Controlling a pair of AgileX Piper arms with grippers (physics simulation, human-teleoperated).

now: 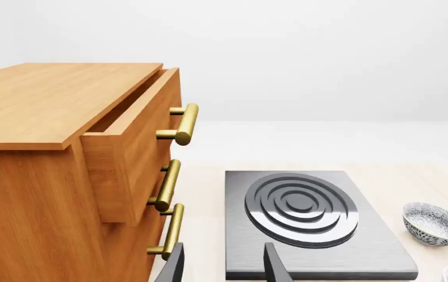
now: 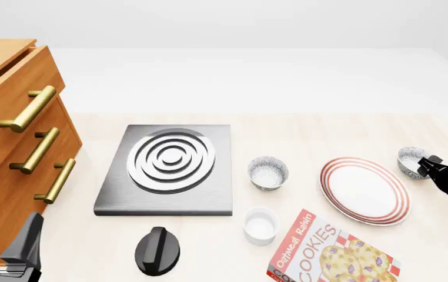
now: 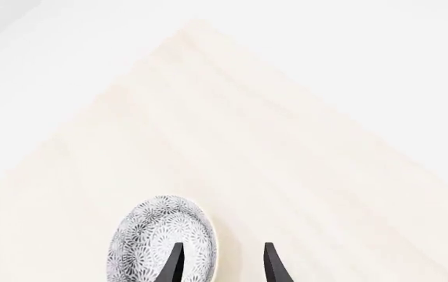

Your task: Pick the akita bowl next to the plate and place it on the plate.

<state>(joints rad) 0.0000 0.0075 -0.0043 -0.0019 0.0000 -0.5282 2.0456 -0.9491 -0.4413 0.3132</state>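
Hovering right end effector [image 3: 220,264], fingers parted, one fingertip over akita bowl [image 3: 161,238], beside plate [image 2: 364,190].

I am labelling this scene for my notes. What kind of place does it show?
Most likely a simulated kitchen counter: a flat stove burner, a wooden drawer cabinet with brass handles, plus tableware and food such as a red-ringed plate and a cookie box.

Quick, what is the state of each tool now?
Left tool: open, holding nothing.
Right tool: open, one finger over the akita bowl, not gripping it.
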